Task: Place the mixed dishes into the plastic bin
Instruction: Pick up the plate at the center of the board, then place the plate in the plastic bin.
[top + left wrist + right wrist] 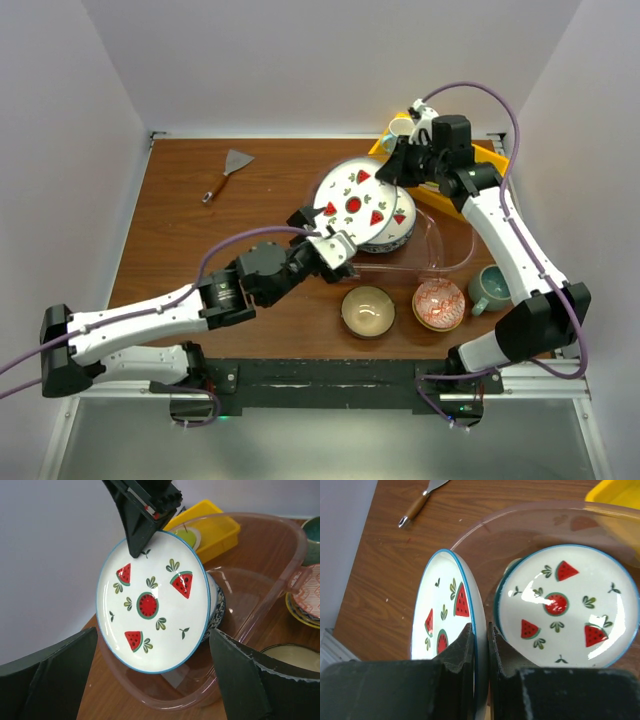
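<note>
My right gripper (396, 176) (480, 630) is shut on the far rim of a white plate with red watermelon marks (352, 196) (152, 600) (447, 615). It holds the plate tilted on edge over the left part of the clear plastic bin (452, 246) (282, 575) (520, 520). A second watermelon plate (392, 214) (567, 605) lies in the bin on the blue floral plate (385, 243) (218, 607). My left gripper (322, 232) (154, 640) is open and empty at the bin's near-left rim. The dark-green lettered plate does not show.
The tan bowl (368, 310), the red-patterned bowl (438, 305) (309, 592) and the grey-teal mug (490, 287) stand on the table in front of the bin. A yellow tray (480, 160) (220, 530) behind it holds a lime-green plate (190, 535) and a white mug (400, 128). A scraper (228, 172) (417, 502) lies far left.
</note>
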